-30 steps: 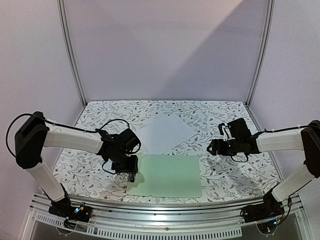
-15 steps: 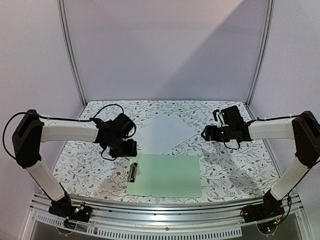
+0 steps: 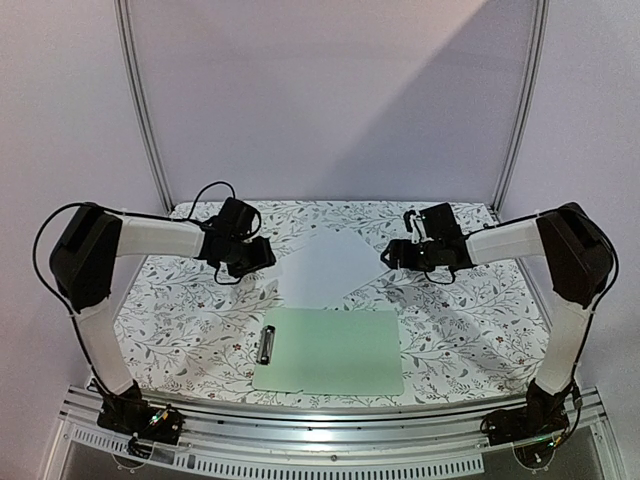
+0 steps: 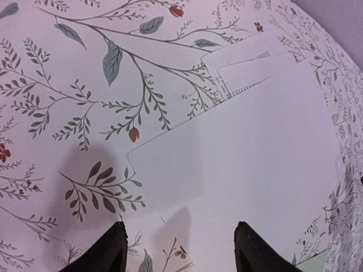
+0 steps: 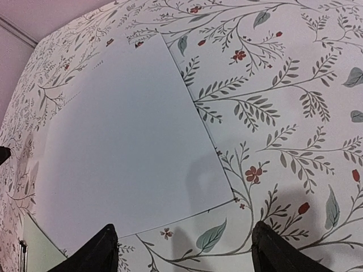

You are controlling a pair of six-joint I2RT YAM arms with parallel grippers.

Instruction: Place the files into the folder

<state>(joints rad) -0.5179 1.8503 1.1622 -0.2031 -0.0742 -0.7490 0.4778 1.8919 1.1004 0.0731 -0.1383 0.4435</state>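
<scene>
Sheets [image 3: 325,265] lie skewed on the desk [image 3: 450,330] just beyond the green folder [image 3: 335,350], squarely between left hand [image 3: 266,255] and right hand [image 3: 390,254], both open, empty, about equally near.

Lab booth: plain panel walls [image 3: 330,100], aluminium rail [image 3: 330,428], floral tablecloth [image 3: 460,320].

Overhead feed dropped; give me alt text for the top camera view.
White paper sheets lie in the middle of a floral table, the left claw open by their left side, the right claw open by their right, both empty. A pale green clipboard lies nearer the robot, clip on its left.
</scene>
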